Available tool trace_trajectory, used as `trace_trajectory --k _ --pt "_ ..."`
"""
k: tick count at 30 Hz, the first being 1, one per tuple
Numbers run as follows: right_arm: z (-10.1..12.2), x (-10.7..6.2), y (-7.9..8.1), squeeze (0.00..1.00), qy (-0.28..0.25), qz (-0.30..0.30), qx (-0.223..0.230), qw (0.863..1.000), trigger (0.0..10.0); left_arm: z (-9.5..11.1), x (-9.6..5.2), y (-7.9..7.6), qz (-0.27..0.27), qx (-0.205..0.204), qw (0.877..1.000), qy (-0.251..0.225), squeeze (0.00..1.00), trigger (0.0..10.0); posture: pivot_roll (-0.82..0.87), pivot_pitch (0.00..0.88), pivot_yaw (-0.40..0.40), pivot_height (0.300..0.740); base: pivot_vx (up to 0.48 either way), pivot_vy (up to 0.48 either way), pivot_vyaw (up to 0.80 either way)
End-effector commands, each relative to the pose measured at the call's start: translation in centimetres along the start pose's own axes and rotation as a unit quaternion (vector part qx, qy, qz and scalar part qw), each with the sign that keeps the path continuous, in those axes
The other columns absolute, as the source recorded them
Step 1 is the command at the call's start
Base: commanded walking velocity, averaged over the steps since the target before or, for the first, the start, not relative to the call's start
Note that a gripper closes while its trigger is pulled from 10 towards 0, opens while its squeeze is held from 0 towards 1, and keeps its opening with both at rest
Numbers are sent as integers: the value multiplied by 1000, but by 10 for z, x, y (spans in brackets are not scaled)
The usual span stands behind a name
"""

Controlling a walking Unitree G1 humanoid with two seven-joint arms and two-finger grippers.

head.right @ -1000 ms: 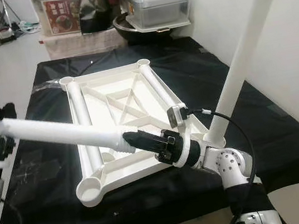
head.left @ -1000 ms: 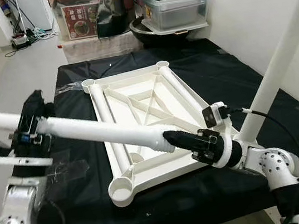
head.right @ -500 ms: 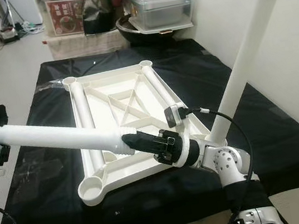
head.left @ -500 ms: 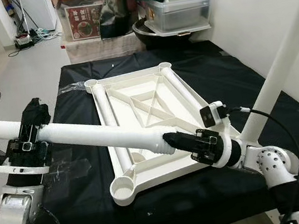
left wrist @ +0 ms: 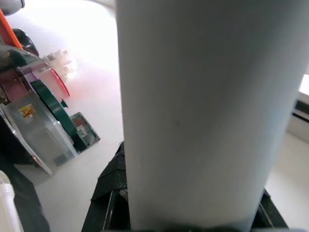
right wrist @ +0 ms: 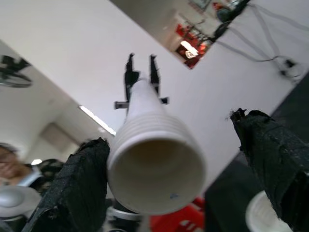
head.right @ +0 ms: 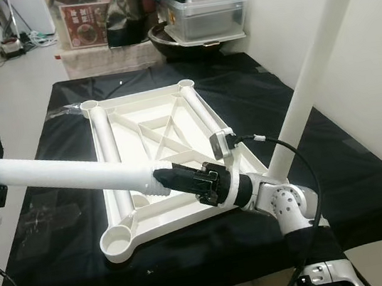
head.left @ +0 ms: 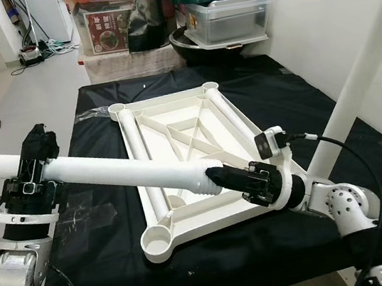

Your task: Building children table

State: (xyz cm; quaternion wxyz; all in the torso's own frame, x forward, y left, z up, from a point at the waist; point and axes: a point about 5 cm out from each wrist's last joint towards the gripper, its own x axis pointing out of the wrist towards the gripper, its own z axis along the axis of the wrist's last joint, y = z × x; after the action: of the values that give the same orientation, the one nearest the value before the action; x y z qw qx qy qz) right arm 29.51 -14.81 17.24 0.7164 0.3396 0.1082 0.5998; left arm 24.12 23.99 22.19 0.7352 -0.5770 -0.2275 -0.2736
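An upturned white table top (head.left: 174, 127) lies on the black-covered table (head.left: 102, 271). One white leg (head.right: 317, 74) stands upright in its near right corner. A second white leg (head.left: 123, 173) hangs level above the frame's near left part. My left gripper (head.left: 36, 162) is shut on that leg toward its far end, and the leg (left wrist: 193, 111) looms close in the left wrist view. My right gripper (head.left: 214, 177) is open around the leg's threaded end (right wrist: 154, 169): one finger (right wrist: 79, 188) touches it and the other stands apart. The near left corner socket (head.left: 157, 239) is empty.
Storage boxes and a lidded pot (head.left: 217, 6) stand beyond the table's far edge. A white wall (head.left: 343, 5) runs close along the right. Clear plastic wrap (head.left: 85, 202) lies on the cloth at the left. A person (right wrist: 14, 164) shows at the edge of the right wrist view.
The head camera has shifted slightly. Both grippers and the level leg keep almost the same pose, and the left arm sits a little lower and further left in view.
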Motion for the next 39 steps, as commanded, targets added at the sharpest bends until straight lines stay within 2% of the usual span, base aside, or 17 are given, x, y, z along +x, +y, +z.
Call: trace_trajectory --k 1,4,6,13,14,16,17,18,19,20,21,22,23,25,34,36,39 --pt "0 -22 -13 1000 2 -76 -2 997 10000 0 4 -16 -56 -20 998 5 0 0 -6 0 -60 740 0 0 0" --pt "7 -32 -17 1000 -3 -97 -10 995 10000 2 3 -16 -54 -16 998 4 0 0 -7 0 -59 740 0 0 0" --pt "31 -50 -18 1000 -16 -132 -42 990 10000 2 1 -14 -45 -1 999 15 0 0 -17 0 -54 740 0 0 0" --pt "62 -53 -11 1000 -40 -140 -80 986 10000 1 -2 -10 -33 7 999 30 0 0 -28 0 -50 740 0 0 0" --pt "75 -40 -1 1000 -31 -112 -103 988 10000 -3 -2 -8 -29 10 998 47 0 0 -25 0 -50 740 0 0 0" --pt "75 -40 -1 1000 -31 -112 -103 988 10000 -3 -2 -8 -29 10 998 47 0 0 -25 0 -50 740 0 0 0" --pt "84 -23 8 1000 -13 -85 -126 988 10000 -10 0 -8 -29 13 997 69 0 0 -20 0 -52 740 0 0 0" --pt "84 -23 8 1000 -13 -85 -126 988 10000 -10 0 -8 -29 13 997 69 0 0 -20 0 -52 740 0 0 0" --pt "92 -3 16 1000 6 -69 -148 987 10000 -18 2 -9 -31 18 994 102 0 0 -16 0 -54 740 0 0 0" --pt "92 -3 16 1000 6 -69 -148 987 10000 -18 2 -9 -31 18 994 102 0 0 -16 0 -54 740 0 0 0" --pt "97 17 22 808 29 -56 -167 984 10000 -26 5 -10 -35 28 989 142 0 0 -15 0 -55 740 0 0 0" --pt "99 30 27 808 44 -49 -179 982 10000 -30 6 -12 -37 37 984 170 0 0 -15 0 -55 740 0 0 0" --pt "96 41 30 0 74 -47 -183 979 10000 -33 8 -12 -37 58 977 200 0 0 -7 0 -60 740 0 0 0" --pt "96 41 30 0 74 -47 -183 979 10000 -33 8 -12 -37 58 977 200 0 0 -7 0 -60 740 0 0 0" --pt "72 66 49 0 197 15 -175 965 10000 -29 26 -16 -51 130 952 273 0 0 -12 0 -53 740 0 0 0" --pt "59 68 49 0 250 17 -150 956 10000 -27 37 -23 -72 154 940 295 0 0 -11 0 -56 740 0 0 0" --pt "52 69 48 0 264 16 -131 955 10000 -27 40 -26 -82 160 936 304 0 0 -11 0 -56 740 0 0 0"
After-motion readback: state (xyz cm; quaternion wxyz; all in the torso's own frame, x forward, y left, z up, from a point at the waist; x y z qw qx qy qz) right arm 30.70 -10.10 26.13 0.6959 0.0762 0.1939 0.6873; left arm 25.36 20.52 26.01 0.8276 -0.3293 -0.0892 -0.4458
